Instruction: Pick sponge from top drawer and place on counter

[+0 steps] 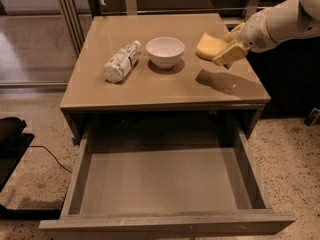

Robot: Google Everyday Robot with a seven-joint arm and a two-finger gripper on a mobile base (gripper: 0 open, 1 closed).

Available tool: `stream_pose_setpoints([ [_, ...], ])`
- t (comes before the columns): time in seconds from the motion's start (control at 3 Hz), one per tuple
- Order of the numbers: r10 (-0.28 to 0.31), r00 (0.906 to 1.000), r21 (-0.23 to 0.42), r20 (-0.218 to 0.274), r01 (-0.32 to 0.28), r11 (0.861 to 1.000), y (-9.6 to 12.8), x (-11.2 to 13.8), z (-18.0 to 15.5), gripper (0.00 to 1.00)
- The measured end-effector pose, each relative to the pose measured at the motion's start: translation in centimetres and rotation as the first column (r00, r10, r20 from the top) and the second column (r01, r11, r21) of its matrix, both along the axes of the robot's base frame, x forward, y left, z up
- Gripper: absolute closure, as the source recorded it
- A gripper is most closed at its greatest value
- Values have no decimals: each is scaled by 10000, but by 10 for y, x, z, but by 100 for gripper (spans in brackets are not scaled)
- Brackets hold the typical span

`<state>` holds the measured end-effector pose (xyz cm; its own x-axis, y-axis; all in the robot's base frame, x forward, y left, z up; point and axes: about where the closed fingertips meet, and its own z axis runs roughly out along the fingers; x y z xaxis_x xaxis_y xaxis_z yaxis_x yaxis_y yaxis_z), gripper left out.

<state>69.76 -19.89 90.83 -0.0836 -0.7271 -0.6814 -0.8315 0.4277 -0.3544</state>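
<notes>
The claw (pixel 226 48) pinches the sponge (pixel 209 44) above the table's (pixel 200 91) right side, likely for placing. The bowl (pixel 165 51) takes the middle.

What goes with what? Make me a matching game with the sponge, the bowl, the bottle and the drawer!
Things:
1. sponge
2. white bowl
3. bottle
4. top drawer

Places or states:
a. lying on its side on the counter
b. pulled open
c. held in the gripper, up above the counter
d. standing upright on the counter

Pairs: 1-c, 2-d, 3-a, 4-b
</notes>
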Motion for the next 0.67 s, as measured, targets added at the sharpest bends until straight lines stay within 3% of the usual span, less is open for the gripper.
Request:
stream_pose_setpoints([
  [0.67,-130,9924,-510,-1221,68,9987,16,-9,-38,100],
])
